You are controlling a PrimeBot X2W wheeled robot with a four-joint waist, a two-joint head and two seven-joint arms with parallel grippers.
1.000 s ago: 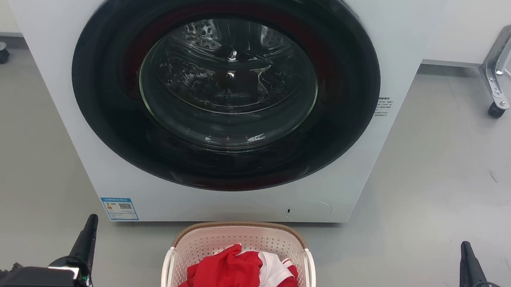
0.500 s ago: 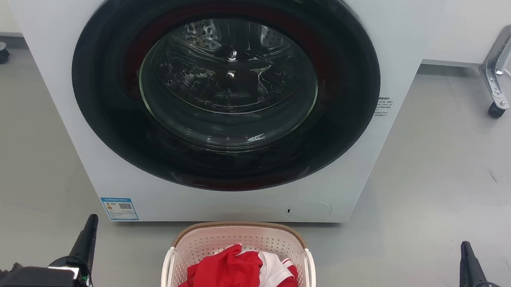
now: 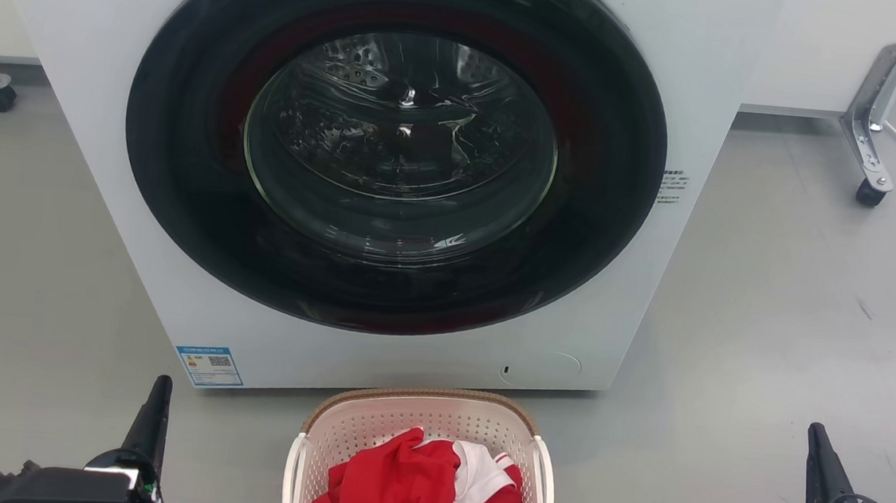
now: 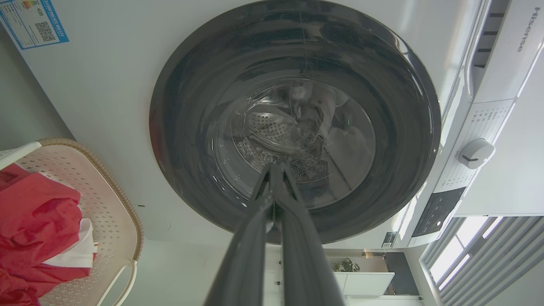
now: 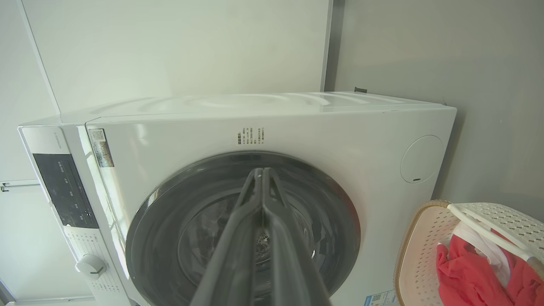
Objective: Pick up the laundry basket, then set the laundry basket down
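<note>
White front-loading washing machine [image 3: 396,143] with a round dark glass door is standing ahead of both my grippers. A metal caster leg [image 3: 868,193] is sitting far beyond my right gripper [image 3: 817,440]. The cream-white perforated plastic laundry basket [image 3: 434,422], with brown woven rim and white handles, is sitting on the grey floor [image 3: 768,349] between my left gripper [image 3: 159,397] and the right one, well apart from each. It is holding red-and-white cloth [image 3: 405,488]. Both finger pairs are pressing together, clear of the basket.

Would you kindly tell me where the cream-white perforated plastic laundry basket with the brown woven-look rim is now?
In the head view, the laundry basket sits at bottom centre on the grey floor, directly before the white front-loading washing machine.
</note>
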